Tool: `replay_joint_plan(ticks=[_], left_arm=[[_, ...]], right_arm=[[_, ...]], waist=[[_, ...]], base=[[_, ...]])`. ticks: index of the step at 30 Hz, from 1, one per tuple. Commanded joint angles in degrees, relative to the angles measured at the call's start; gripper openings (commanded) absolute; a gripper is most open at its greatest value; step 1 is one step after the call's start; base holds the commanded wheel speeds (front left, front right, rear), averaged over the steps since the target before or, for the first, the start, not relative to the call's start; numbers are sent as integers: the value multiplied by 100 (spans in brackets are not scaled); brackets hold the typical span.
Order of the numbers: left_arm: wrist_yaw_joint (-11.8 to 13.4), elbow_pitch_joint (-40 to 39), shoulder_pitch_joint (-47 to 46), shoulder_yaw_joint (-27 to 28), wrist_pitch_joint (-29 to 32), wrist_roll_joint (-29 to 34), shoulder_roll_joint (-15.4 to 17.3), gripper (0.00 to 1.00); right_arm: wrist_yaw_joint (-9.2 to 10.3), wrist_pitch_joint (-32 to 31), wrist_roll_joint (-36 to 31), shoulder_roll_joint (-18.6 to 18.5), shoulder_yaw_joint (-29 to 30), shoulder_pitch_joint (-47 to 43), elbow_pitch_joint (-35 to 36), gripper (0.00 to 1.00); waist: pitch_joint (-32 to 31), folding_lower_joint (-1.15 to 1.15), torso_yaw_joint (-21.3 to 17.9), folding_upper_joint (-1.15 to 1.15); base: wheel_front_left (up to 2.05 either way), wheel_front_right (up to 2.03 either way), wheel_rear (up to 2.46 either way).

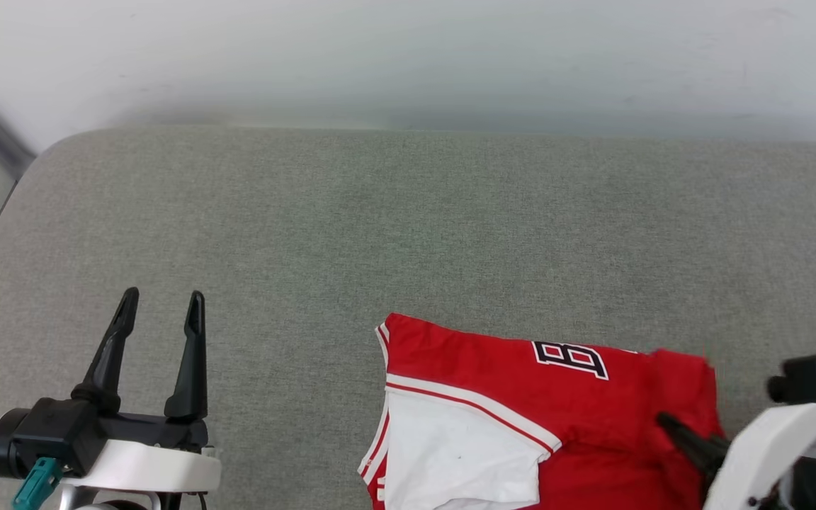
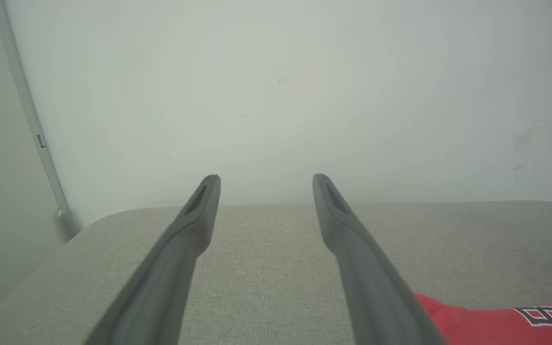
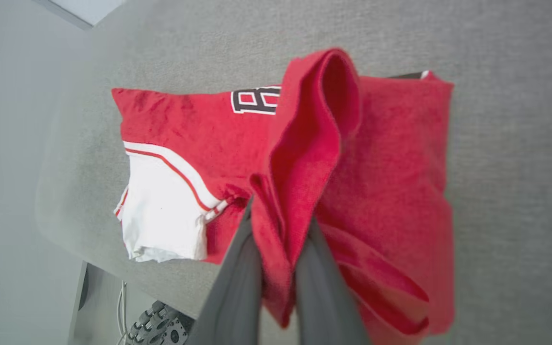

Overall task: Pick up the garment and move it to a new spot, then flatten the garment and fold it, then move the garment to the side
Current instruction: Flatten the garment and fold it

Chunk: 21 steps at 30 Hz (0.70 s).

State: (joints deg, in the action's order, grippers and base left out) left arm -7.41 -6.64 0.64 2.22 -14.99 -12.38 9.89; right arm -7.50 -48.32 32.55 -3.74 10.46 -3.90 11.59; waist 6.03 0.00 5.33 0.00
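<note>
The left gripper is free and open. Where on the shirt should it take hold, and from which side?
Probably the red corner of the shirt, just above the white sleeve. It lies flat, closest to the left gripper, with bare table next to it, so come from the robot's left, low along the table. The right gripper pinches a raised fold at the other end.

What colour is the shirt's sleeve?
White with red stripes, that short sleeve of the red jersey T-shirt; clearest in right wrist view.
</note>
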Motion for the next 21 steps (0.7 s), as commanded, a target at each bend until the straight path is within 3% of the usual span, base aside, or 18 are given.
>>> replay_joint_plan(ticks=[1,10,21], left_arm=[[-8,3,25,-13,-26,-24,-23,100],[-8,14,21,-61,-26,-30,-34,100],[-8,45,-97,-175,-26,-40,-30,100]], right_arm=[[2,-62,82,54,-140,36,69,0],[1,262,1353,95,-1127,330,-308,0],[1,1278,2207,90,-2384,1290,-1647,0]], waist=[[-5,0,17,0],[-3,0,190,0],[79,0,482,0]], base=[[0,0,0],[0,0,0],[0,0,0]])
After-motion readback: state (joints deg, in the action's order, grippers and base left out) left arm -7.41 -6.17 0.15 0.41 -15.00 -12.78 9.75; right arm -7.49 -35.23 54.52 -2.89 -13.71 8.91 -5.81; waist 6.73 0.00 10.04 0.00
